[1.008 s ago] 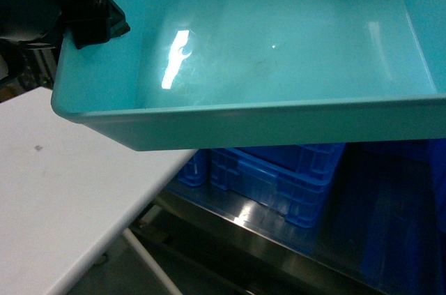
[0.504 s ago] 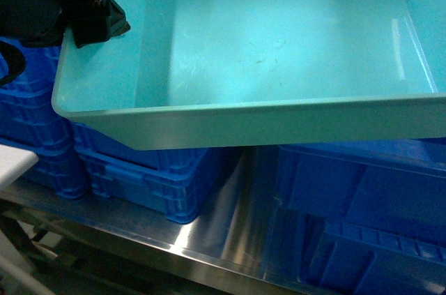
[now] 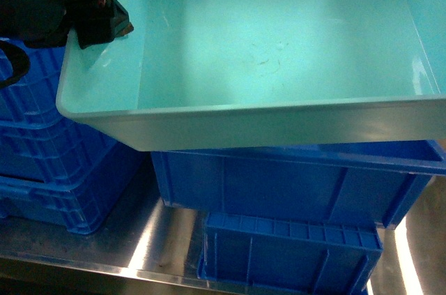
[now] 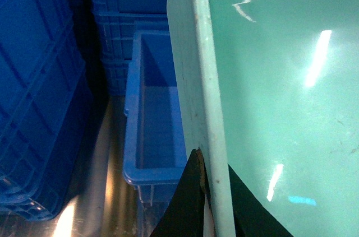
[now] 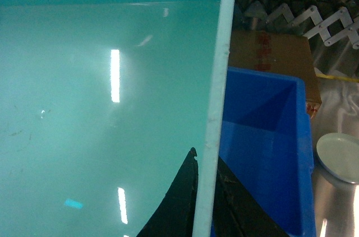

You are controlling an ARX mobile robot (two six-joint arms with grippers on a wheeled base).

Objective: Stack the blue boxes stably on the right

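Both grippers — left (image 4: pixel 205 203), right (image 5: pixel 205 200) — clamped on turquoise tub (image 3: pixel 279 65) rims, above royal-blue tub (image 3: pixel 293 183)

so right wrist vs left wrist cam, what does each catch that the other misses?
Only the right wrist view shows a brown cardboard box, a pale round plate and a folding metal lattice beyond the royal-blue tub. Only the left wrist view shows the ribbed dark-blue crates stacked to the side and behind. Both show the turquoise tub, its side rim pinched by that arm's tool, left tool and right tool, with the royal-blue tub open underneath.
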